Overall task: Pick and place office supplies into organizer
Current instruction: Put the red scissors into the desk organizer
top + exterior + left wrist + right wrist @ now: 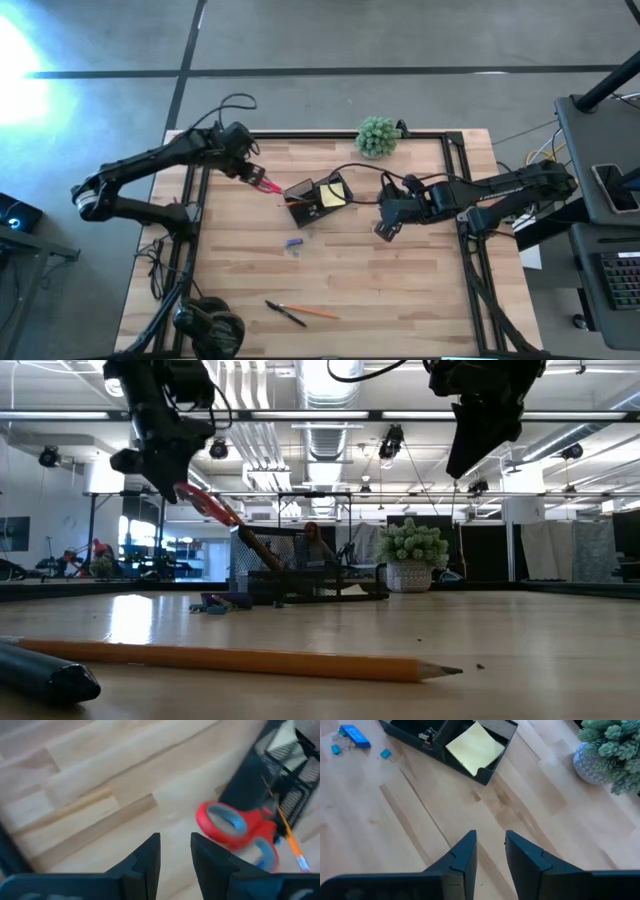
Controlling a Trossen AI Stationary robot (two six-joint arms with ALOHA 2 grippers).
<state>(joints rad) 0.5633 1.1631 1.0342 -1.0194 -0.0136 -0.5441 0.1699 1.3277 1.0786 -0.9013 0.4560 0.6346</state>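
Looking straight down, high view:
- Pale wooden slatted counter (400, 290) in a black frame.
- Small black mesh rectangular organizer (312, 195) near mid-counter, holding a square yellow sticky-note pad (334, 195) in one compartment.
- Red-handled scissors (267, 184), handles just beside the organizer's left end.
- Left gripper (252, 175) close behind those handles.
- Right gripper (386, 230) to the organizer's right, apart from it.
- Tiny blue-purple item (293, 243) on bare wood below the organizer.
- Thin black pen (285, 314) and orange pencil (316, 313) lying together near the front edge.
- Green ball-shaped plant (377, 135) at the back edge.
- Black headphones (210, 328) at the front-left corner.

Low view:
- Scissors (207, 502) tilted, handles raised, blades slanting down toward the organizer (300, 588).
- Left gripper (165, 468) just above the handles; whether it touches them cannot be told.
- Right gripper (465, 460) hangs high over the counter.
- Pencil (230, 658) and pen (40, 680) in the foreground.

Left wrist view:
- Jaws of the left gripper (175, 845) drawn almost together, a thin slit, nothing between.
- Scissor handles (232, 822) lie beyond, against the organizer (247, 785).

Right wrist view:
- Jaws of the right gripper (490, 842) likewise nearly closed and empty.
- Beyond them the organizer (415, 737) with the pad (476, 747), the blue item (355, 735) and the plant (610, 750).
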